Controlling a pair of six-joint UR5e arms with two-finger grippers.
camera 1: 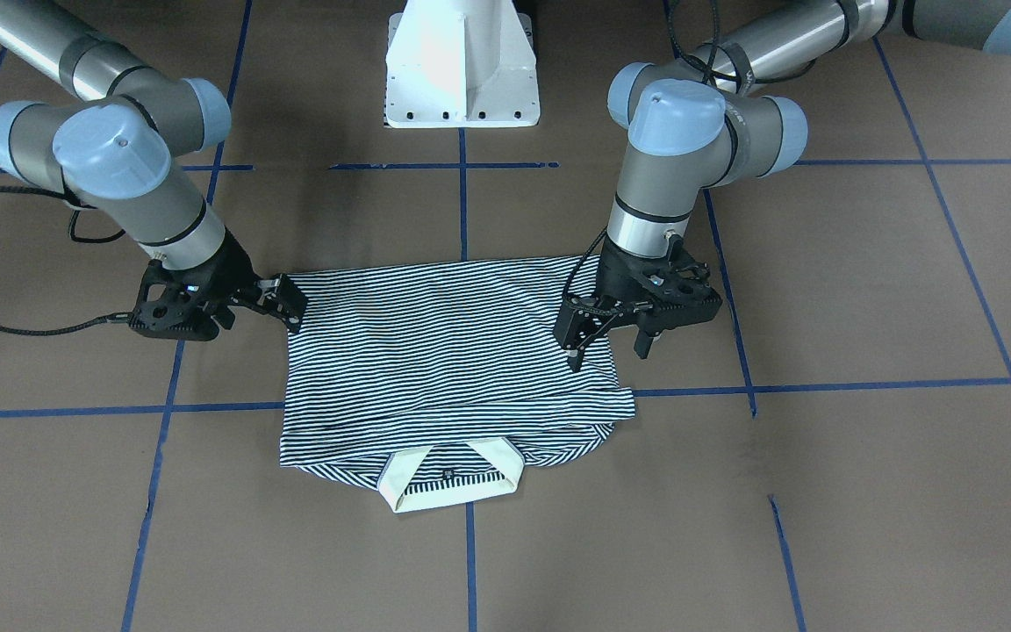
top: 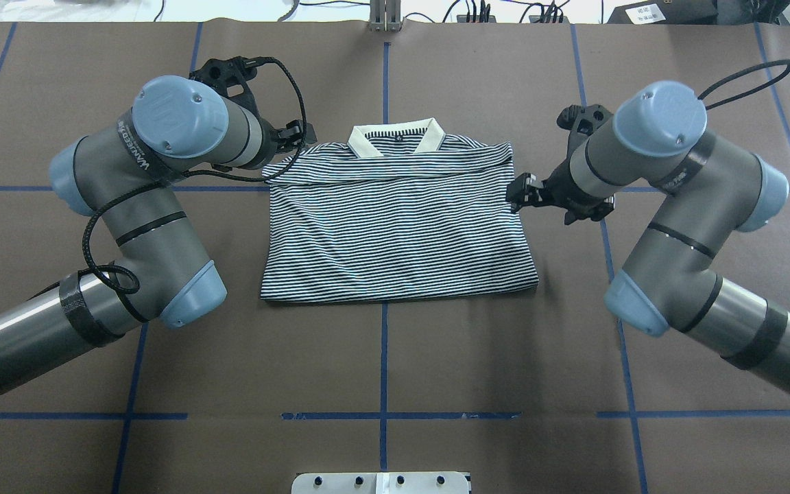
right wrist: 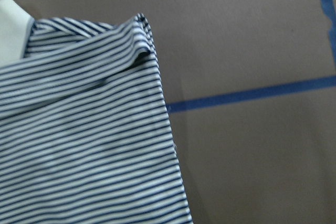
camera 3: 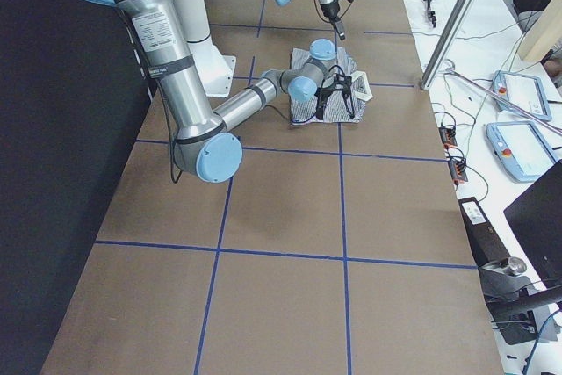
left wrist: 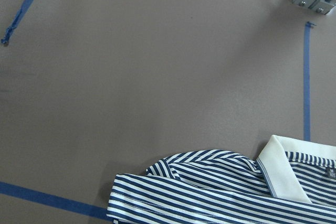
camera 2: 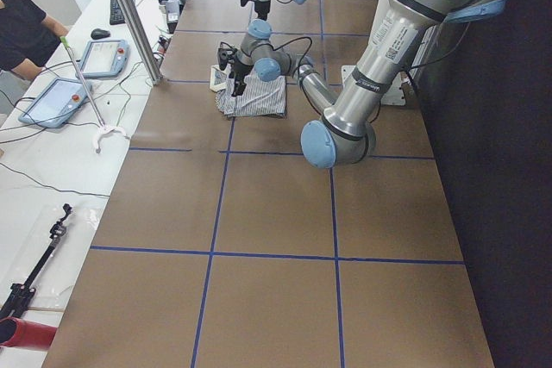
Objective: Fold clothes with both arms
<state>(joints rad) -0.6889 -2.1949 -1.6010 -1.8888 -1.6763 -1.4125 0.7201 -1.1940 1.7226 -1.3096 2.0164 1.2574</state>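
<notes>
Hovering left gripper over one side edge of the polo shirt, fingers spread apart, nothing held. My right gripper is at the opposite edge, right by the fabric; its fingers are apart. Shirt lies folded flat mid-table, collar away from my base.

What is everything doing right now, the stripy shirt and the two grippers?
Polo shirt: folded, lying flat on the table, collar showing.
Left gripper: open, over the shirt's side.
Right gripper: at the shirt's corner; open.
</notes>
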